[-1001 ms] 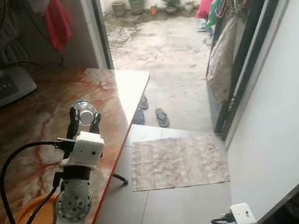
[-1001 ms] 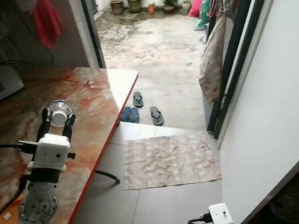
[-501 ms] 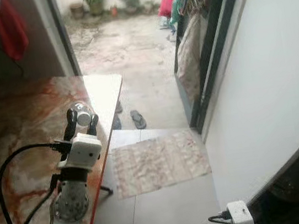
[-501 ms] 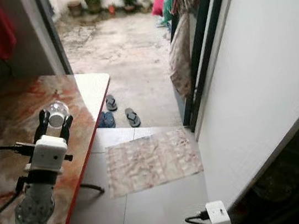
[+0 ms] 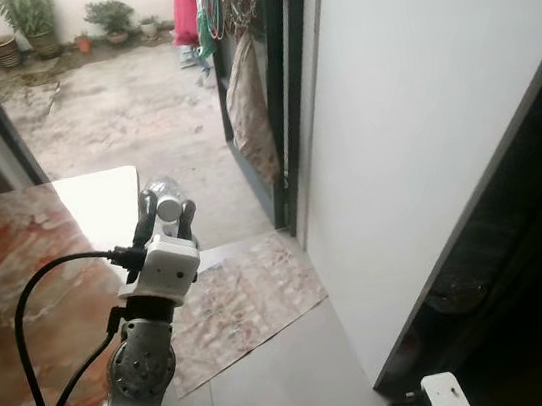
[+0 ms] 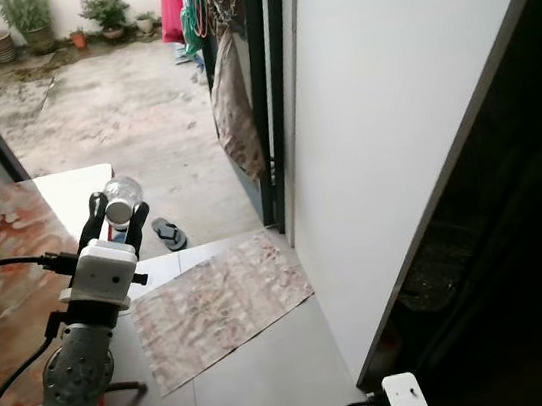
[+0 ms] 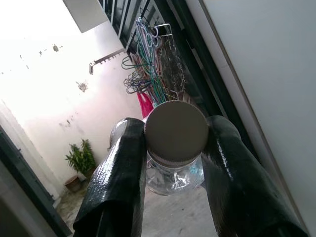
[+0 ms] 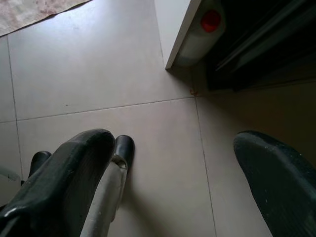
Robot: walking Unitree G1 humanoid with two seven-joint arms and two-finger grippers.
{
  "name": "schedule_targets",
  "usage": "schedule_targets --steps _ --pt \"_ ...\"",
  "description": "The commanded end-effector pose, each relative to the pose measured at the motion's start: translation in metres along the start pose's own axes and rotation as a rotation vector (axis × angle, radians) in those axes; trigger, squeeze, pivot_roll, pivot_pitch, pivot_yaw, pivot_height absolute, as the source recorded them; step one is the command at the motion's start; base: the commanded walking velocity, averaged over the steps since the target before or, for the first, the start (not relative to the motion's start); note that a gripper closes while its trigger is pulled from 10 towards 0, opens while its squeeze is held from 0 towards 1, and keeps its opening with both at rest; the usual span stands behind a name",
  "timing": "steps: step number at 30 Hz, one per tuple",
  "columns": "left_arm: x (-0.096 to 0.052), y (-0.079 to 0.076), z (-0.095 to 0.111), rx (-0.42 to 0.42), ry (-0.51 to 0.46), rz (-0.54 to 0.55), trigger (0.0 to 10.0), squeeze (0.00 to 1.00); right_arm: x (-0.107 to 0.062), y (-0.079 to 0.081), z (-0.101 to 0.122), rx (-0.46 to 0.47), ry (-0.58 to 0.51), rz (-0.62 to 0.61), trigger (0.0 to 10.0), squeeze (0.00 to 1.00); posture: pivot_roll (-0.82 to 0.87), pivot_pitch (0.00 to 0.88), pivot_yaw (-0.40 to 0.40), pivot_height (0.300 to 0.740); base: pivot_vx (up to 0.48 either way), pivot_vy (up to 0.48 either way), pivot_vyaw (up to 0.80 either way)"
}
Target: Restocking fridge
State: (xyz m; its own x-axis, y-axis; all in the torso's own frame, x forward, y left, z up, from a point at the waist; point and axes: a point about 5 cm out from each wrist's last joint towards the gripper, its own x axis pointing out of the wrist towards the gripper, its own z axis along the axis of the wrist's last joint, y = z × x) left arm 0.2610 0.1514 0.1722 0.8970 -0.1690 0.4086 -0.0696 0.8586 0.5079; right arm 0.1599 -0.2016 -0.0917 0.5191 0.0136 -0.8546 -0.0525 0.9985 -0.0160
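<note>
1. We see the left gripper (image 5: pixel 166 200) raised in front of the robot, its two black fingers (image 7: pixel 118 182) clenched on a bottle (image 7: pixel 174 163), one on each side, just below the cap.
2. The bottle is clear plastic with ridged, see-through walls; whether it holds anything we cannot tell.
3. Its cap (image 7: pixel 176 133) is round, pale grey-beige with a finely ribbed edge, and faces the wrist camera squarely.
4. In the head views the bottle points away from the robot, off the surface, above the far corner of the table (image 5: pixel 28 267).
5. The table is on the robot's left, with a glossy orange-red marbled top and a bright glare patch at its corner.
6. A black cable (image 5: pixel 35 317) loops from the left wrist down along the silver arm.
7. The right gripper (image 8: pixel 177 182) hangs low over the pale tiled floor (image 8: pixel 98 74), fingers spread wide with nothing between them.
8. In the right wrist view we see a white container with a red cap (image 8: pixel 205 29) at the foot of a white panel, beside a dark opening.
9. A patterned mat (image 6: pixel 215 307) lies on the floor ahead, and a single sandal (image 6: pixel 169 234) sits just beyond it.
10. A white wall (image 5: pixel 421 121) fills the right side, with a dark frame edge (image 5: pixel 497 232) slanting in front of it.
11. Past the doorway is a concrete yard (image 6: pixel 107 115) with potted plants (image 6: pixel 23 21) at the far wall and clothes on hangers (image 6: pixel 199 11) along the dark door frame.
</note>
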Motion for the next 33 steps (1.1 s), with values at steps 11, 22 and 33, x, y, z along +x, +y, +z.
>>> schedule_targets --steps 11,22,33 --pt "-0.0006 0.0056 0.0031 0.014 -0.018 0.006 10.0 0.0 0.0015 0.0065 0.0029 0.004 -0.006 0.016 10.0 0.0 0.12 0.0 -0.008 0.74 0.0 0.0 -0.77" --pt "-0.0007 0.0039 0.0031 0.006 -0.017 -0.009 10.0 0.0 0.0013 0.0069 0.0017 -0.002 0.0 0.02 10.0 0.0 0.12 0.0 -0.008 0.74 0.0 0.0 -0.77" --pt "-0.0011 0.0015 0.0029 -0.003 -0.013 -0.022 10.0 0.0 0.0012 0.0065 0.0011 -0.001 0.001 0.02 10.0 0.0 0.12 0.0 -0.009 0.74 0.0 0.0 -0.77"
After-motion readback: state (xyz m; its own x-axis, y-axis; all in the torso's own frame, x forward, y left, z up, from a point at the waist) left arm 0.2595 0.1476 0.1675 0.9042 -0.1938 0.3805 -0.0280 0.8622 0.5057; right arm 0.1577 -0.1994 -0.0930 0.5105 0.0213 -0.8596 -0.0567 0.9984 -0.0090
